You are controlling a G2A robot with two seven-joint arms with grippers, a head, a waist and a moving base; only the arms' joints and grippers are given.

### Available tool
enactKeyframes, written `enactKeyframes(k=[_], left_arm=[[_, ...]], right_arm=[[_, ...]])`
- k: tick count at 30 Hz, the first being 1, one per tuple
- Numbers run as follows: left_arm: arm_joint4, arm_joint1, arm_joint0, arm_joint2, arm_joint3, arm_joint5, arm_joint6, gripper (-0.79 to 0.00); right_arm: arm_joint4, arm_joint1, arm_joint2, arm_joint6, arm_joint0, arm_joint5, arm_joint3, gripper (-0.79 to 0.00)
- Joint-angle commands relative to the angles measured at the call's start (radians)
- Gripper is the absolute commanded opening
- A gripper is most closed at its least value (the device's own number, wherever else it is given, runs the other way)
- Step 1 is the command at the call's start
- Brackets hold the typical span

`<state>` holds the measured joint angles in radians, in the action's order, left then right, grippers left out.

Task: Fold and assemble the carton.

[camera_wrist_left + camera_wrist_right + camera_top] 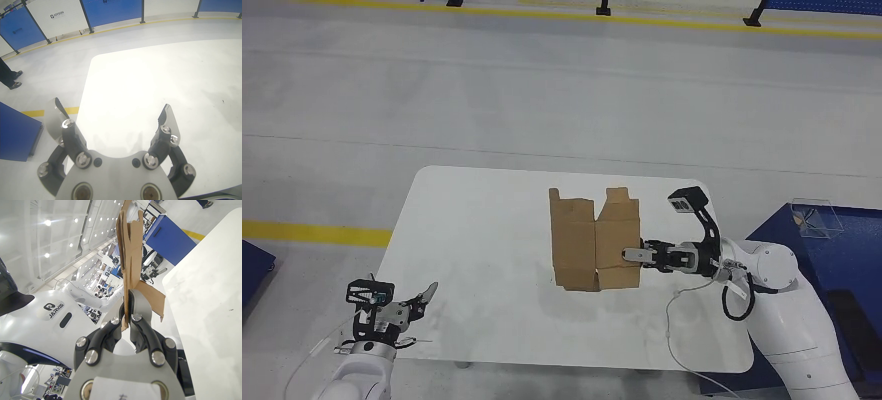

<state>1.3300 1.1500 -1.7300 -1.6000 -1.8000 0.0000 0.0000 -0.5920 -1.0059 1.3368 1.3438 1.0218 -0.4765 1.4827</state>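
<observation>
- The carton point(594, 245) is gripped by the right hand point(627, 254): the jaws are closed on one edge of the cardboard, near a corner, and the rest of the sheet extends away from the fingertips.
- In the right wrist view the cardboard is seen edge-on between the pads. It is pressed into thin layers, with one short flap splayed out just beside the hand.
- In the top view the carton is seen as a flattened brown blank. A crease runs down its middle, and two end flaps with a notch between them lie at the end farther from the robot.
- The carton appears to be held a little above the counter point(472, 260) rather than laid on it, though contact at the edge far from the right hand cannot be ruled out.
- The left hand point(111, 104) is wide open and grips nothing. It is placed at the near corner of the counter, with bare counter surface ahead of its fingertips and the carton well apart from it.
- Progress is judged to be at an early stage. The blank has been picked up, but no tube has been opened and no flap is tucked or locked.
- Nearly all of the assembly is judged to be left: the flat layers must be spread into a box shape, the bottom flaps folded in, and the top flaps closed.
- A second grip from the free left hand is likely to be needed, since the layers can hardly be pulled apart from one pinched edge.
</observation>
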Motion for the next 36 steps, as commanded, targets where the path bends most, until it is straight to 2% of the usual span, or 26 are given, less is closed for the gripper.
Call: enactKeyframes(k=[1, 5, 9, 14, 16, 20, 22, 25, 28, 30, 36], left_arm=[[0.000, 0.000, 0.000, 0.000, 0.000, 0.000, 0.000, 0.000], [0.000, 0.000, 0.000, 0.000, 0.000, 0.000, 0.000, 0.000], [0.000, 0.000, 0.000, 0.000, 0.000, 0.000, 0.000, 0.000], [0.000, 0.000, 0.000, 0.000, 0.000, 0.000, 0.000, 0.000], [0.000, 0.000, 0.000, 0.000, 0.000, 0.000, 0.000, 0.000], [0.000, 0.000, 0.000, 0.000, 0.000, 0.000, 0.000, 0.000], [0.000, 0.000, 0.000, 0.000, 0.000, 0.000, 0.000, 0.000], [0.000, 0.000, 0.000, 0.000, 0.000, 0.000, 0.000, 0.000], [0.000, 0.000, 0.000, 0.000, 0.000, 0.000, 0.000, 0.000], [0.000, 0.000, 0.000, 0.000, 0.000, 0.000, 0.000, 0.000], [0.000, 0.000, 0.000, 0.000, 0.000, 0.000, 0.000, 0.000]], right_arm=[[-0.041, -0.002, -0.005, -0.021, 0.013, 0.028, -0.001, -0.785], [-0.300, -0.009, -0.020, 0.067, 0.029, 0.178, -0.047, -0.785], [-0.541, -0.030, -0.097, 0.185, 0.012, 0.373, -0.133, -0.785], [-0.851, -0.074, -0.251, 0.192, -0.024, 0.708, -0.207, -0.785], [-0.939, -0.095, -0.335, 0.180, -0.039, 0.773, -0.239, -0.785], [-1.193, -0.130, -0.537, 0.030, -0.080, 0.923, -0.234, -0.785], [-1.404, -0.143, -0.614, -0.087, -0.084, 1.041, -0.206, -0.785], [-1.733, -0.159, -0.644, -0.289, -0.084, 1.242, -0.186, -0.785], [-2.031, -0.183, -0.612, -0.504, -0.061, 1.457, -0.228, -0.785], [-2.101, -0.202, -0.620, -0.536, -0.058, 1.489, -0.275, -0.785], [-2.096, -0.234, -0.628, -0.536, -0.085, 1.489, -0.314, -0.785]])
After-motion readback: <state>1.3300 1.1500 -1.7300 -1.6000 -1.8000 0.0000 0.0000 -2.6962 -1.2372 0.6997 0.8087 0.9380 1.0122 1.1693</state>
